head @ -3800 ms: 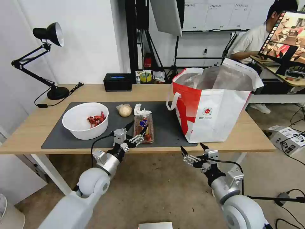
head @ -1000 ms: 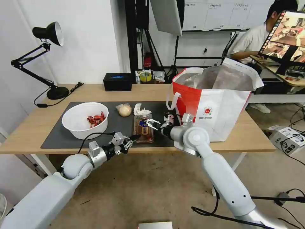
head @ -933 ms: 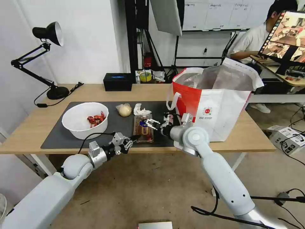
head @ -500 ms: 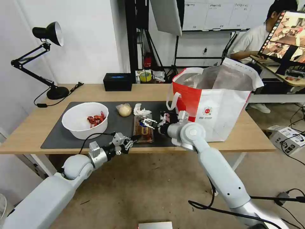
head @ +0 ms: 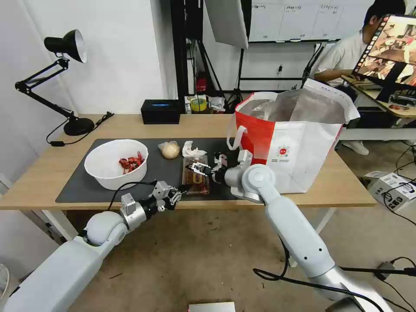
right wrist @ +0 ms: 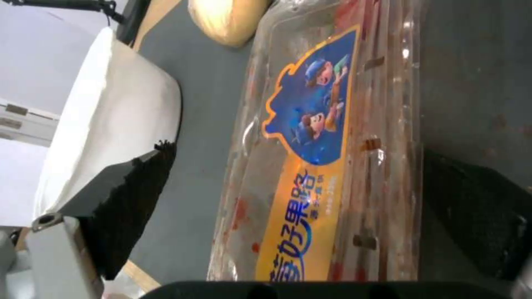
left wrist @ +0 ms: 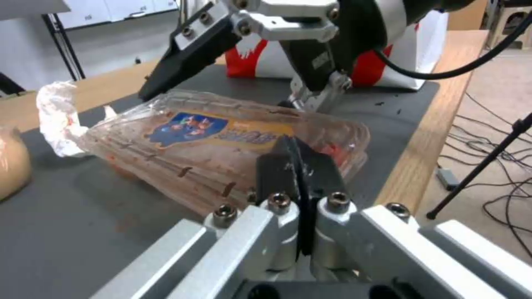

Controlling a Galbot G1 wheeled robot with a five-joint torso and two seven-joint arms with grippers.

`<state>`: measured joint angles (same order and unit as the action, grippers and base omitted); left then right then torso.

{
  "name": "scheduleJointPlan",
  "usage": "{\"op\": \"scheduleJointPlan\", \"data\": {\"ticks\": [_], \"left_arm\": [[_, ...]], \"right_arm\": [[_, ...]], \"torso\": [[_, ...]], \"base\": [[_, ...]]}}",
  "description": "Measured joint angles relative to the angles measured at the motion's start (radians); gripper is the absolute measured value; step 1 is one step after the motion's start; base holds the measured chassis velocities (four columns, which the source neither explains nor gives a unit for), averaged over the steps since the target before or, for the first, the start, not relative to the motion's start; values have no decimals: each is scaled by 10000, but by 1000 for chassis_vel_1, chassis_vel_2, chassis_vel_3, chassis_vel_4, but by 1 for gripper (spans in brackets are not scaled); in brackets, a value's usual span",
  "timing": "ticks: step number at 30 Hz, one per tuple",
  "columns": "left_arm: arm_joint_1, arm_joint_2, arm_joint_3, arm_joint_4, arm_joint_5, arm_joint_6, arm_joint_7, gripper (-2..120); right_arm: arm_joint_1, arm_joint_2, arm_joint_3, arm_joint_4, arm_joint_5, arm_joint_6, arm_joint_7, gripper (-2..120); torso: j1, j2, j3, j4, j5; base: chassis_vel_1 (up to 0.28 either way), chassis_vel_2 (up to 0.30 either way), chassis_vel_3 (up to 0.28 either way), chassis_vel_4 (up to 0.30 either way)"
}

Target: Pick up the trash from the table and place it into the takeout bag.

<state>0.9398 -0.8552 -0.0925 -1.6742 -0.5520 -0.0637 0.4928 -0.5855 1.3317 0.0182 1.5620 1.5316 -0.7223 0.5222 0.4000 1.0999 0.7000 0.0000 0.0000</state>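
Trash is spread on the dark mat of the table (head: 47, 173): a white bowl (head: 116, 164) with red shells, a wrapped bun (head: 170, 150), a crumpled tissue (head: 192, 150) and a clear plastic tray (head: 196, 174) with a blue and orange label. The right gripper (head: 200, 167) is held over the tray, its fingers spread apart, one at each long side of the tray, as is seen in the right wrist view. The left gripper (head: 178, 190) is placed at the near end of the tray, by the table edge, with its fingers (left wrist: 299, 172) pressed together. The takeout bag (head: 294, 143) stands open on the table, to the right of the tray.
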Motion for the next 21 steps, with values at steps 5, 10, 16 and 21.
{"op": "scheduleJointPlan", "data": {"ticks": [5, 10, 16, 21], "left_arm": [[25, -26, 4, 22, 4, -31, 0, 0], [35, -22, 3, 27, -2, -76, 4, 0], [19, -21, 22, 12, -11, -92, 14, 0], [43, -45, 24, 12, -6, -121, 14, 0]], "right_arm": [[38, 46, -22, -88, 2, 0, -76, 100], [114, 92, -74, -189, -1, 0, -142, 100], [250, 173, -193, -371, -7, 0, -138, 100], [336, 183, -253, -494, 25, 0, -143, 100]], "torso": [[0, 1, 0, 0, 0], [0, 0, 0, 0, 0], [-1, 0, 0, 0, 0], [-1, 1, -1, 0, 0]], "base": [[0, 0, 0, 0], [0, 0, 0, 0], [0, 0, 0, 0], [0, 0, 0, 0]]}}
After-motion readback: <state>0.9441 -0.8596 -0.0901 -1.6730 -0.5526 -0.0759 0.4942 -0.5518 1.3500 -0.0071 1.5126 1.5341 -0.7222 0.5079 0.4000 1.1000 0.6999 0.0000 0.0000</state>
